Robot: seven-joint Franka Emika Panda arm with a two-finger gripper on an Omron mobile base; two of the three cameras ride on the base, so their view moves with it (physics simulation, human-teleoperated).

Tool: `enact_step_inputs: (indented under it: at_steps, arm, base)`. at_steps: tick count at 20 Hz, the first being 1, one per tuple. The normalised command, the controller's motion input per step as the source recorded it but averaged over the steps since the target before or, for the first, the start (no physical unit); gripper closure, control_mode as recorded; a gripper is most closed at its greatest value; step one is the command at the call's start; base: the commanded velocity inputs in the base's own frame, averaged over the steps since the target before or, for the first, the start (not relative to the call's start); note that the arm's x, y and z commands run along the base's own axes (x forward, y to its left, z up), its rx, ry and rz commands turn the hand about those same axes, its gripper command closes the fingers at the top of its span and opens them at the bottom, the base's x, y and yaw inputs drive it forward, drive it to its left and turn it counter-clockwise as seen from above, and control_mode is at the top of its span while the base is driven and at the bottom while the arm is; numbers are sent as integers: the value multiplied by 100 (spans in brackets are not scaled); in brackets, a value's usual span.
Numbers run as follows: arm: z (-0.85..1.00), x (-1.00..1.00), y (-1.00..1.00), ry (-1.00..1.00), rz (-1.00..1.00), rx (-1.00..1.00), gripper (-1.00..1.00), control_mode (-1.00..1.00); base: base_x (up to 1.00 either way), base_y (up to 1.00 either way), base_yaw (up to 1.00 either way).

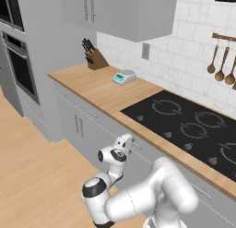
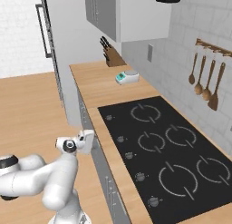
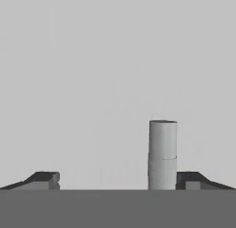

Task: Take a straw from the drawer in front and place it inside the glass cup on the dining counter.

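Hand view showed the claw (image 3: 117, 181) spread wide, its two dark fingertips (image 3: 44, 180) low at the left and right of the frame. Ahead of it lay the flat light grey front of the drawer (image 3: 115, 75), filling the frame. A slim grey metal bar, the drawer handle (image 3: 162, 154), stood upright in the lower right of the frame, just inside the right fingertip and seemingly touching it, well apart from the left one.

Left base view had the white arm rising from the lower right, its hand (image 1: 123, 144) in the lower middle of the frame, pressed up near the grey cabinet fronts just under the edge of the wooden bench (image 1: 99, 88). A black cooktop (image 1: 193, 125) was set into that bench at the right of the frame. Further back, in the upper middle, sat a small kitchen scale (image 1: 124, 76) and a knife block (image 1: 94, 57). Wooden spoons (image 1: 221, 65) hung on the tiled wall at the upper right.

Right base view showed the hand (image 2: 85, 141) at the middle left, close against the drawer fronts beside the bench edge.
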Motion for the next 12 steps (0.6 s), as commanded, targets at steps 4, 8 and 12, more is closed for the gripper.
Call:
enact_step_inputs:
  at_steps: [4,8,12]
  arm:
    - [-11,19,-13,1,1,0,-100,-100]
    - [-2,0,-17,0,0,0,-100,-100]
    - [-10,-6,-1,3,0,0,100,-100]
  base:
    - [0,0,0]
    - [0,0,0]
    - [0,0,0]
